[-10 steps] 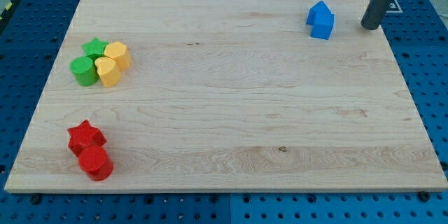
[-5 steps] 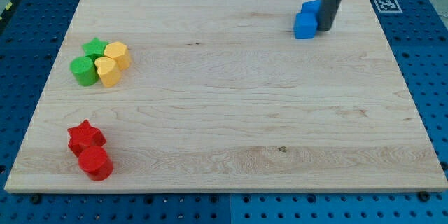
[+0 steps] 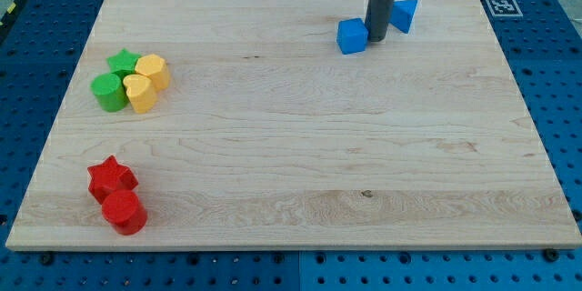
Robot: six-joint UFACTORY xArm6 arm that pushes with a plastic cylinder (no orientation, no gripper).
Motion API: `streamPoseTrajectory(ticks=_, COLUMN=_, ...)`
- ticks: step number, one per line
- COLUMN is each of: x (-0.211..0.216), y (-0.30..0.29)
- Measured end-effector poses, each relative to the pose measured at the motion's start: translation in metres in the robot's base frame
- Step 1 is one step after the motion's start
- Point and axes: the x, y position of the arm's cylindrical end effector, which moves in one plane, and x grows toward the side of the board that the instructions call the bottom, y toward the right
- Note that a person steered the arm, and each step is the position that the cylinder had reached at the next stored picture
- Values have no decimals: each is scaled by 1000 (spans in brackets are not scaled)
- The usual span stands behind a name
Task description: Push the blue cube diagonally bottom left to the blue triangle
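Observation:
The blue cube (image 3: 352, 35) lies near the top of the wooden board (image 3: 291, 145), right of centre. My tip (image 3: 377, 40) rests on the board touching the cube's right side. The blue triangle (image 3: 405, 15) lies just right of the rod, a little higher than the cube, apart from it. The rod stands between the two blue blocks.
At the left, a green star (image 3: 122, 62), a green cylinder (image 3: 109, 93), and two yellow blocks (image 3: 145, 82) sit clustered. A red star (image 3: 111, 176) and a red cylinder (image 3: 125, 212) sit at the bottom left. A marker tag (image 3: 501, 5) lies beyond the top right corner.
My tip came in from the right and swept left. It pushed the blue cube left, away from the blue triangle, which shifted slightly and now stands alone right of the rod.

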Motion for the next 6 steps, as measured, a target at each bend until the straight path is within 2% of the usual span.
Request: streamPoseTrajectory(ticks=6, x=0, y=-49)
